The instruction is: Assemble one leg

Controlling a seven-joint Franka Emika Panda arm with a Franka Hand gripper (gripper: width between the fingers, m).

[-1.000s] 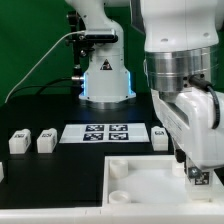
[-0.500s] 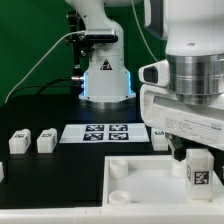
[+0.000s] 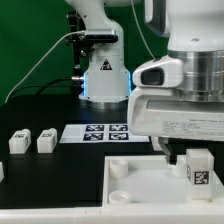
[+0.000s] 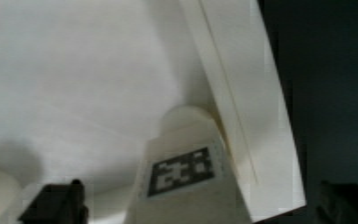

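The leg (image 3: 200,168) stands between the gripper's (image 4: 197,205) spread fingers (image 4: 55,202), touching neither

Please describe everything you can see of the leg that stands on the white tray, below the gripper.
The leg is a small white post, plastic by its look, with a black-and-white square tag on each of two side faces. It stands upright on the white tray, beside its raised rim, at the exterior view's right. The gripper hangs above it, open; its dark fingers are apart from the leg on both sides.
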